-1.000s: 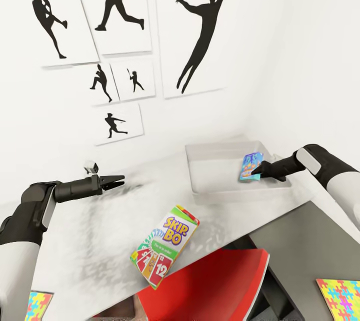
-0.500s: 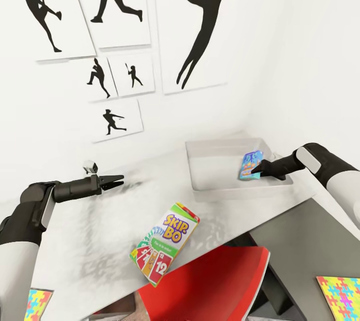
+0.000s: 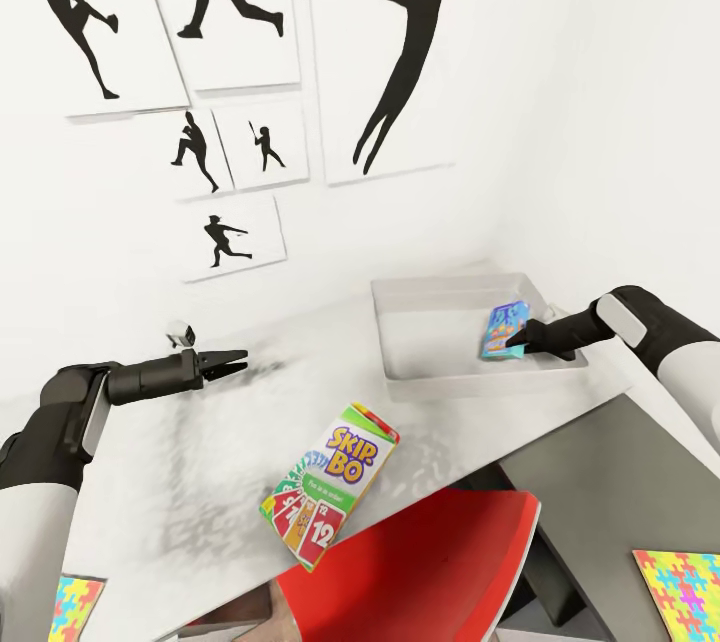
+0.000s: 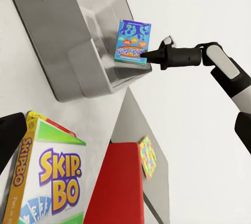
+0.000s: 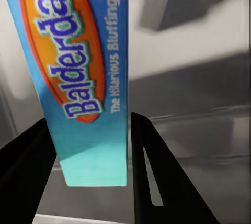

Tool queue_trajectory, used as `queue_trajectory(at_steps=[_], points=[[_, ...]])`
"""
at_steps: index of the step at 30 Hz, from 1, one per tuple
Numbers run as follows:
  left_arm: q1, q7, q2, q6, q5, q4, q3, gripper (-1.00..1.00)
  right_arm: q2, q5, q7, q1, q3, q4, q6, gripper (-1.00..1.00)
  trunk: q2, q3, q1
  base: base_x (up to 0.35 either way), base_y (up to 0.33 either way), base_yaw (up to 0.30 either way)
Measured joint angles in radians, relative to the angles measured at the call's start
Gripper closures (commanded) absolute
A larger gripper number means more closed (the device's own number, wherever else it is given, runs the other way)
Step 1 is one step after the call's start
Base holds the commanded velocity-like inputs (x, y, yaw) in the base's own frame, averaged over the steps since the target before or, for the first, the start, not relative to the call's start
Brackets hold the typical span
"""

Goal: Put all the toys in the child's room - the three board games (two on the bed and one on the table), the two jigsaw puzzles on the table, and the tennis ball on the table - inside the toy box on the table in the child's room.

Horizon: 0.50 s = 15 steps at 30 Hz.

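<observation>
- Little has moved since the earlier frames: the wall pictures have slid slightly in the head view, so the camera shifted; the small blue board game (image 3: 502, 331) and both arms sit much as they did.
- Blue board game: held upright over the toy box (image 3: 452, 374), at its right-hand end, not yet lying on the floor of the bin. Right gripper (image 3: 524, 342) is clamped on its lower edge; the right wrist view shows a finger (image 5: 154, 177) either side of the box (image 5: 78, 77).
- Toy box: stands at the far right corner of the desk (image 3: 180, 442); its visible interior looks bare.
- Skip-Bo game (image 3: 330, 486): at the near edge of the desk, above the red chair (image 3: 420, 572).
- Jigsaw puzzles: one (image 3: 685, 592) on the lower dark top, one (image 3: 75, 607) at the near left corner.
- Judgement: first item about to be dropped; Skip-Bo and both puzzles left, third game and ball unaccounted for.
- Right arm: reaching across the box rim, forearm level.
- Left arm: stretched forward over the desk's left part, left gripper (image 3: 232, 362) empty, fingers wide open, holding nothing.
</observation>
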Motion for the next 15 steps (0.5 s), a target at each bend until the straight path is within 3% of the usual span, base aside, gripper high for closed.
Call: queue_trajectory(at_steps=[15], points=[[0.0,0.0,-0.003,0.0,-0.001,0.0,0.0,-1.0,-0.003,-0.001,-0.001,0.0,-0.001,0.0,0.0,1.0,0.0,-0.004,0.0,0.0,0.0,0.0]])
